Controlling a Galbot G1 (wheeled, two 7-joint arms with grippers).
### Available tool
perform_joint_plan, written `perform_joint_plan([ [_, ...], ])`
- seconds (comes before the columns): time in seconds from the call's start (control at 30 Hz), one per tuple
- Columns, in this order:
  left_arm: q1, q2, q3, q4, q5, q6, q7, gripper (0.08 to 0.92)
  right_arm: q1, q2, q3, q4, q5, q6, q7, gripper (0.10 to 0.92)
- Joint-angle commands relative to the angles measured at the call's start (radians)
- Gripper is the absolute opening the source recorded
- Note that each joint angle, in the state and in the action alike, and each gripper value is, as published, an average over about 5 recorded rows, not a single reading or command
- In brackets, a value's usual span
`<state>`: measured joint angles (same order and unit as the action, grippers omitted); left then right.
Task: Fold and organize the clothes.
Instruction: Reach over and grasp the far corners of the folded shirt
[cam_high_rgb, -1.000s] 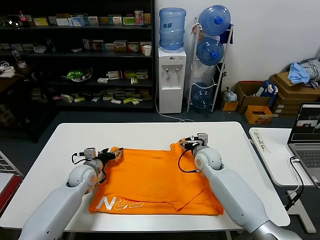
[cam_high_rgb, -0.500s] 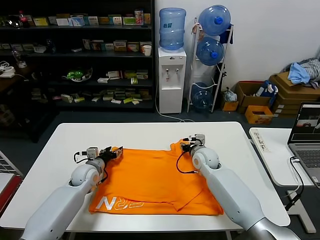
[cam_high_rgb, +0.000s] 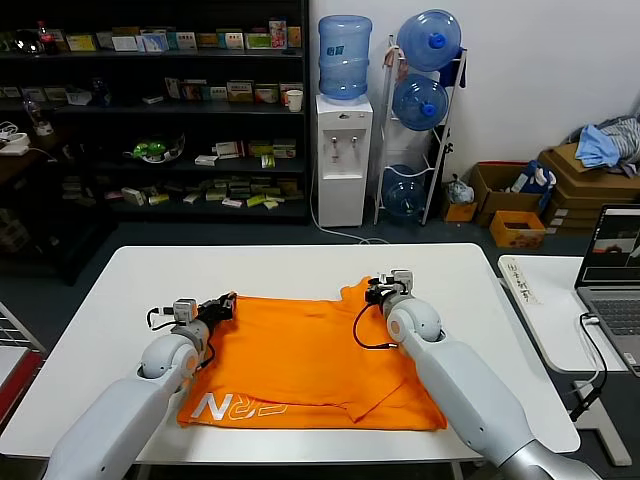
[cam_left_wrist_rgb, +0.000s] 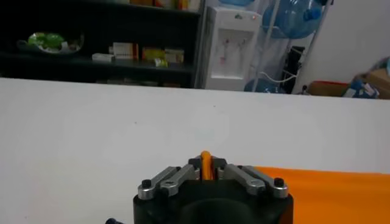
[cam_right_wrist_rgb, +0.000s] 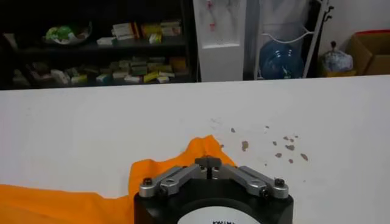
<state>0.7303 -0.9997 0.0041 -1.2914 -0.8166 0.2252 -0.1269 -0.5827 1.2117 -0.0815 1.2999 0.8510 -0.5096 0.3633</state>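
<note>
A: The fingers first: what are they doing?

B: The left gripper has its fingers pinched together on a fold of orange cloth that stands up between them. The right gripper has its fingers drawn fully together at the raised far edge of the cloth; whether any fabric is caught there, I cannot tell.

A: Where is the T-shirt?

B: The orange T-shirt lies mostly flat on the white table, white lettering showing at the near left hem. In the head view the left gripper sits at the shirt's far left corner, and the right gripper at its far right corner.

A: And beyond?

B: To the right, a laptop on a side table. Farther off, cardboard boxes carrying a blue-grey cloth heap. Against the wall, a water dispenser, a rack of water bottles, and dark shelves of small boxes
</note>
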Motion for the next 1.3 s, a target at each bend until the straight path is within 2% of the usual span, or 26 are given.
perform_joint_plan([
  [0.03, 0.022, 0.009, -0.008, -0.05, 0.019, -0.049, -0.002, 0.135, -0.027, -0.035, 0.001, 0.074, -0.019, 0.051, -0.016, 0.125],
  [0.13, 0.04, 0.015, -0.018, -0.07, 0.023, -0.052, -0.001, 0.098, -0.035, -0.047, 0.006, 0.077, -0.054, 0.057, -0.027, 0.125],
  [0.3, 0.052, 0.011, -0.029, -0.063, 0.035, -0.054, 0.009, 0.097, -0.034, -0.047, 0.018, 0.061, -0.075, 0.056, -0.036, 0.145],
  [0.47, 0.057, 0.007, -0.034, -0.059, 0.038, -0.051, 0.02, 0.138, -0.007, -0.017, 0.023, -0.006, -0.085, 0.074, -0.058, 0.276],
  [0.73, 0.059, 0.004, -0.038, -0.061, 0.038, -0.053, 0.021, 0.37, 0.035, 0.059, 0.02, -0.128, -0.119, 0.083, -0.076, 0.501],
  [1.07, 0.06, 0.01, -0.044, -0.049, 0.037, -0.047, 0.016, 0.656, 0.023, 0.067, 0.022, -0.136, -0.117, 0.038, -0.05, 0.783],
  [1.2, 0.064, 0.009, -0.042, -0.041, 0.04, -0.035, 0.015, 0.764, 0.019, 0.065, 0.022, -0.128, -0.107, 0.028, -0.046, 0.802],
  [1.3, 0.065, 0.008, -0.035, -0.04, 0.042, -0.027, 0.013, 0.81, 0.017, 0.064, 0.02, -0.122, -0.101, 0.025, -0.046, 0.749],
])
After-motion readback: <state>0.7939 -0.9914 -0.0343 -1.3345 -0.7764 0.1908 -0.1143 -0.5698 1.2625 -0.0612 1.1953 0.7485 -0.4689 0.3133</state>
